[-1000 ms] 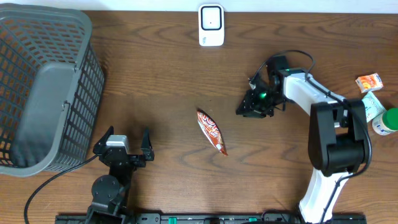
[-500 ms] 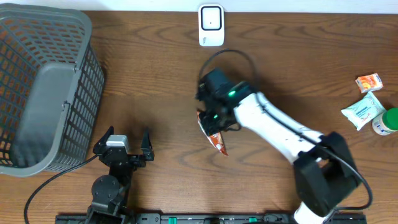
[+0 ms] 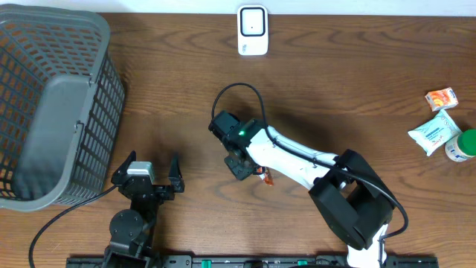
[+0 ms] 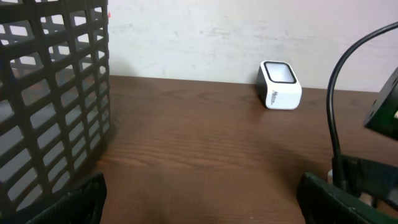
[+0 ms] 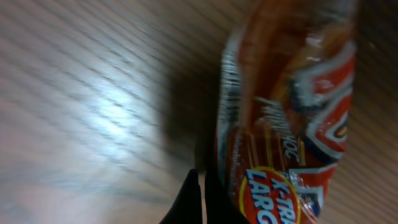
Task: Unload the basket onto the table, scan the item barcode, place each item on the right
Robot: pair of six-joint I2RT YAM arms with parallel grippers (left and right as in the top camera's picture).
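**Overhead.** Snack packet (image 3: 265, 177): you see only an orange tip, poking out from under the right gripper (image 3: 242, 162) on the side away from the scanner (image 3: 252, 30). The rest is covered and its long axis is unreadable. It lies well apart from the scanner. Left gripper (image 3: 149, 170): spread wide, holding nothing, farther still from the scanner.

**Left wrist.** Scanner upright; a black cable is cut off at the frame edge.

**Right wrist.** The packet's long axis runs top to bottom, both ends cropped and blurred. Fingers (image 5: 189, 199) are pressed together just beside its crimped edge; you cannot tell whether they pinch it.
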